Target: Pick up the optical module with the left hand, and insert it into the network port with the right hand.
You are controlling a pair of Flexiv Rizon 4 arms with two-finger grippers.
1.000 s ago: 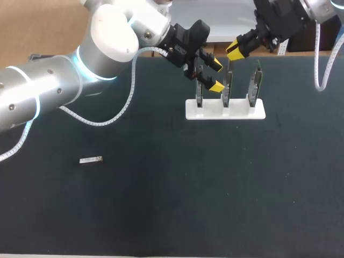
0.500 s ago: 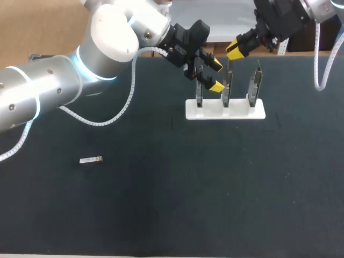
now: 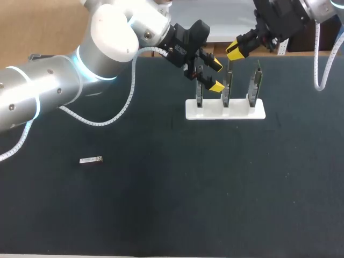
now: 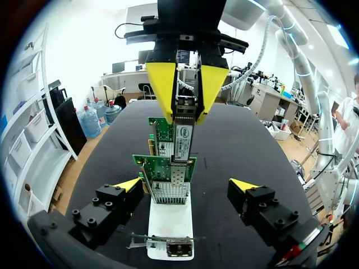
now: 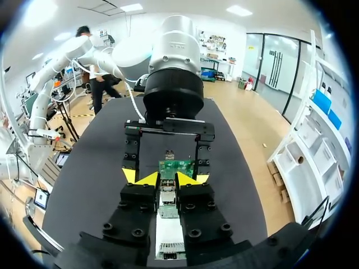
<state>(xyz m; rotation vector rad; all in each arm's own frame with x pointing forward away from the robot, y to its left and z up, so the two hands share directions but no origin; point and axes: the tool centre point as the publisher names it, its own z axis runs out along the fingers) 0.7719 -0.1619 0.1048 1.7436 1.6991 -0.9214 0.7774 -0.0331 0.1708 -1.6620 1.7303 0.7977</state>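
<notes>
Change is not seen: the optical module (image 4: pixel 183 134) is kept clamped in the right hand (image 3: pixel 235 50) just above the network port (image 4: pixel 171 190); the left hand (image 3: pixel 215 76) is held open, empty. Insertion is not yet done.

Three circuit boards (image 3: pixel 227 88) stand in one white rack (image 3: pixel 242 113), upper middle of the head view. There are two modules: one loose module (image 3: pixel 91 160) at lower left and one held module (image 4: pixel 183 137) between the right gripper (image 4: pixel 185 119) fingers. Two arms show: one left arm (image 3: pixel 54 91), one right arm (image 3: pixel 322 8).
</notes>
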